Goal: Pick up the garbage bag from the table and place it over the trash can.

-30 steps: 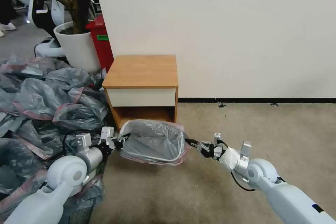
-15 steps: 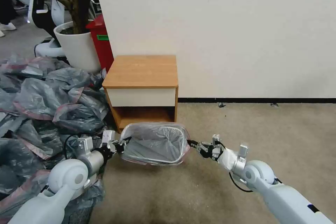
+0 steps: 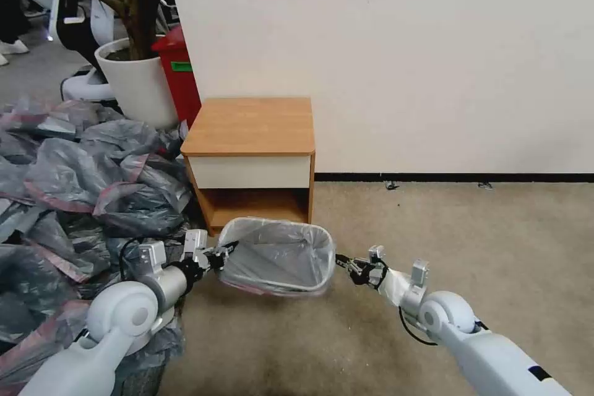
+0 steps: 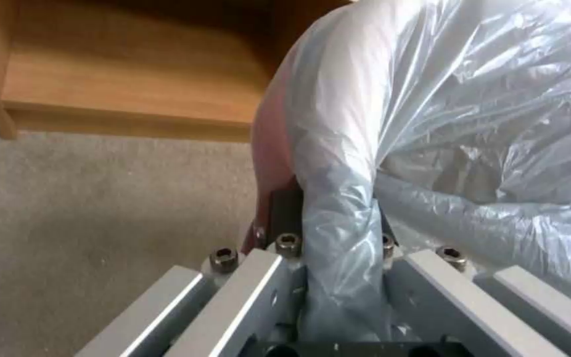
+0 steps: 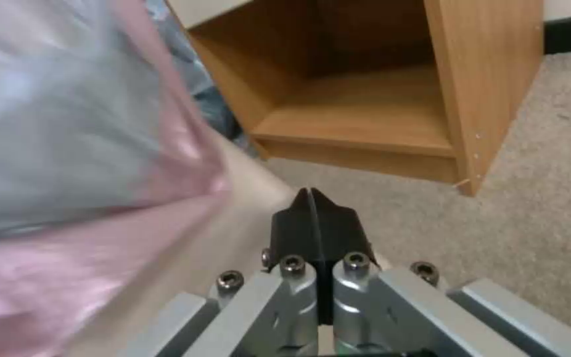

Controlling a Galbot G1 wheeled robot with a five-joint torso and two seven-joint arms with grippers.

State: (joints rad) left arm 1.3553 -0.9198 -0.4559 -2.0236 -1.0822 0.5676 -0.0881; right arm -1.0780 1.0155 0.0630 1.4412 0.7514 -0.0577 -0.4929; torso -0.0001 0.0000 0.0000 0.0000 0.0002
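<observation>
The garbage bag (image 3: 272, 252) is stretched over the cream trash can (image 3: 278, 288), which stands on the carpet in front of the table (image 3: 250, 127). The bag's pink band wraps under the can's rim. My left gripper (image 3: 224, 252) is at the can's left side, shut on the bag-covered rim. My right gripper (image 3: 340, 258) is just off the can's right side, its black fingertips (image 5: 325, 218) pressed together with no plastic showing between them. The bag's pink band (image 5: 166, 188) lies right beside them. The table's top is bare.
A heap of grey bags (image 3: 74, 185) covers the floor on the left, under my left arm. A white plant pot (image 3: 133, 83) and a red bin (image 3: 179, 74) stand behind it. The wall is behind the table. Open carpet (image 3: 482, 229) lies to the right.
The bag's right side has come down around the can's rim. Only the right gripper sank with it. The bag's right edge no longer reaches the right fingertips.
</observation>
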